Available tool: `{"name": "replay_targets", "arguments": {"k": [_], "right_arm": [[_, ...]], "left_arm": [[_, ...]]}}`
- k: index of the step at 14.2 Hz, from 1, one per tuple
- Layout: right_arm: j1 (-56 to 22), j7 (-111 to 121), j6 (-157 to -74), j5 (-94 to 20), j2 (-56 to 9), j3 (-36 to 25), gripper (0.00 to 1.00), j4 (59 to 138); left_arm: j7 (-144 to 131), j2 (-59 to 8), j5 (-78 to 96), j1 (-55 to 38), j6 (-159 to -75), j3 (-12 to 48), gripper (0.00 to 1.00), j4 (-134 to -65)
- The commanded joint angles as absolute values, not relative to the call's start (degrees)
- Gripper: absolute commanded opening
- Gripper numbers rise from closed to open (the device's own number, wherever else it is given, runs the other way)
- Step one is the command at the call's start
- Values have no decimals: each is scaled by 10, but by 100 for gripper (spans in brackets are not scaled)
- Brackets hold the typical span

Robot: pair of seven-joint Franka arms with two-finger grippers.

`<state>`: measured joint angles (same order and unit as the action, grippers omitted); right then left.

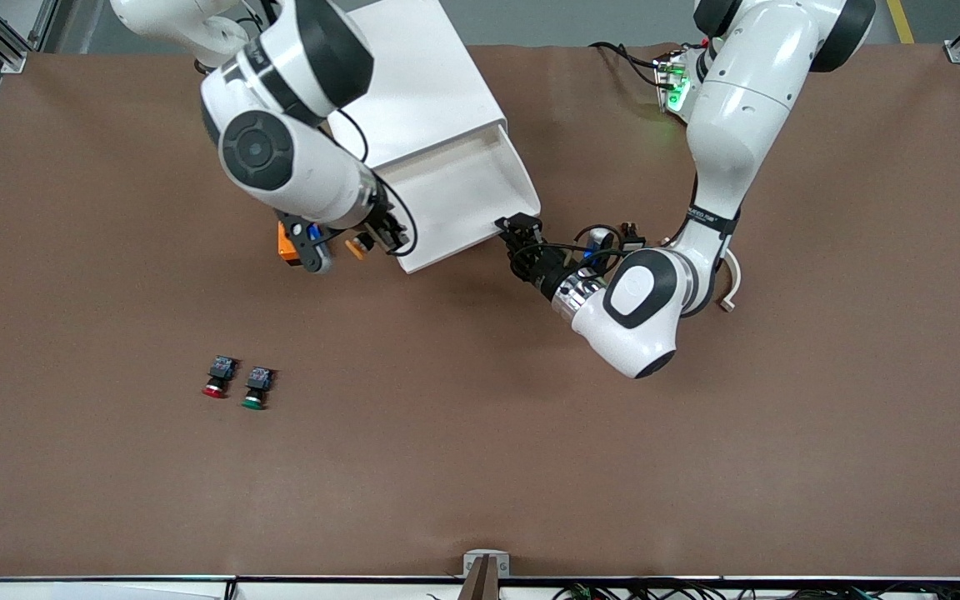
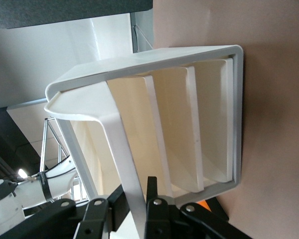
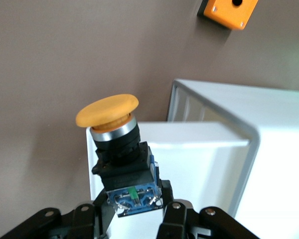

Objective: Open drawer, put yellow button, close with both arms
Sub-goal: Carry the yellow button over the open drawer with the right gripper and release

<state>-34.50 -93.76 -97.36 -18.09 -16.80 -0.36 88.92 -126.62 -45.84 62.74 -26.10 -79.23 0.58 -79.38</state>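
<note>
The drawer [image 1: 463,192] stands pulled out of the white cabinet [image 1: 413,75]; its tray holds nothing that I can see. My left gripper [image 1: 518,227] is shut on the drawer's front wall at the corner toward the left arm's end; in the left wrist view the wall [image 2: 122,154] runs between the fingers of this gripper [image 2: 133,199]. My right gripper [image 1: 373,237] is shut on the yellow button [image 1: 356,247], in the air by the drawer's other front corner. In the right wrist view this gripper [image 3: 134,201] pinches the blue back of the button [image 3: 108,112], with the drawer [image 3: 214,149] just past it.
A small orange box [image 1: 284,242] sits on the table under the right arm's wrist; it also shows in the right wrist view [image 3: 229,10]. A red-capped button [image 1: 216,379] and a green-capped button [image 1: 255,390] lie side by side nearer the camera, toward the right arm's end.
</note>
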Motion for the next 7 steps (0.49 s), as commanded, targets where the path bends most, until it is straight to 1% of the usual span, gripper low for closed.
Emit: {"name": "replay_targets", "arguments": {"k": [1, 2, 3, 5, 7], "right_arm": [[-383, -1008, -1019, -188, -162, -10, 4, 906], [-391, -1025, -1033, -188, -162, -10, 4, 910], [-401, -1047, -1053, -188, -162, -10, 4, 917], [-418, -1086, -1101, -187, -162, -10, 4, 936], [-437, -1126, -1153, -185, -163, -10, 5, 961]], "left_arm": [[-1249, -461, 621, -256, -789, -4, 26, -794], [-1250, -461, 621, -256, -788, -4, 44, -794], [-1250, -461, 621, -256, -788, -4, 65, -794], [-1237, -459, 623, -256, -788, -3, 99, -789], [-1189, -457, 627, -253, -785, -1, 100, -788]]}}
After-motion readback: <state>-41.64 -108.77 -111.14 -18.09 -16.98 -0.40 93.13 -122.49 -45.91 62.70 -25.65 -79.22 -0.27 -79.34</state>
